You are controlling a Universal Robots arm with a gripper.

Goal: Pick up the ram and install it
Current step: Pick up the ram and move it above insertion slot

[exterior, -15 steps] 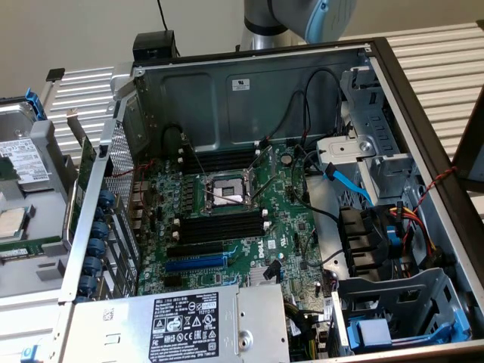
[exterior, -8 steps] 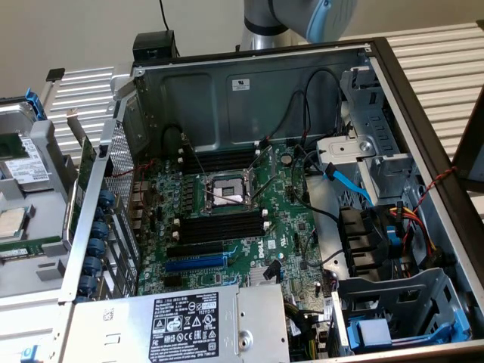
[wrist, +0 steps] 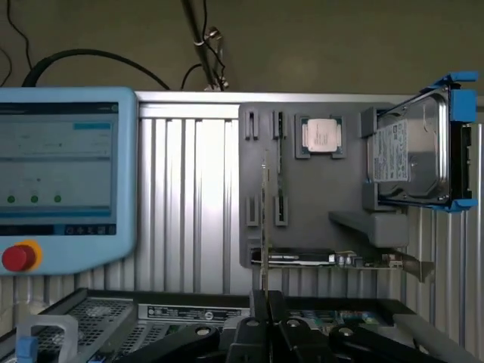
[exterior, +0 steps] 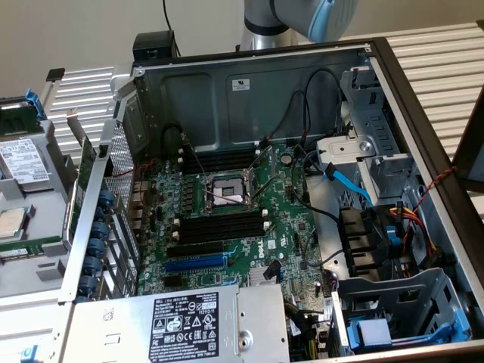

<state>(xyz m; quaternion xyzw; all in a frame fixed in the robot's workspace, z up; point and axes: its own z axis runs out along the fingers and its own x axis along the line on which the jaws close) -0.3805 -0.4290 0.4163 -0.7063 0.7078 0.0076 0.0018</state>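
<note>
1. The computer case (exterior: 249, 91) lies on its side with the cover off. We think this is done so that the boards inside face upward and can be reached from above. It holds the motherboard (exterior: 291, 219), the power supply (exterior: 136, 325) and the drive cages.
2. The arm (exterior: 302, 19) shows above the far wall of the case.
3. The grey tray (wrist: 318, 197) stands just beside the case, on the exterior view's left of it. Each part sits in its own recess, probably so that it has a known place.
4. In the tray we see a hard drive (wrist: 408, 155) in a blue frame, an expansion card (wrist: 318, 259) and a processor (wrist: 321, 134). One pair of its narrow slots holds another ram stick; the other pair looks unoccupied.
5. The black memory slots (exterior: 223, 227) are inside the case, next to the processor socket. We see no stick in them.
6. The gripper (wrist: 263, 302) has its jaws together on a thin stick seen edge-on, which we take for the ram (wrist: 264, 219).
7. The ram stands straight out from the fingers, off the tray. We judge it is held by one long edge, so the contact edge is free. It hangs over the tray side, not over the case.
</note>
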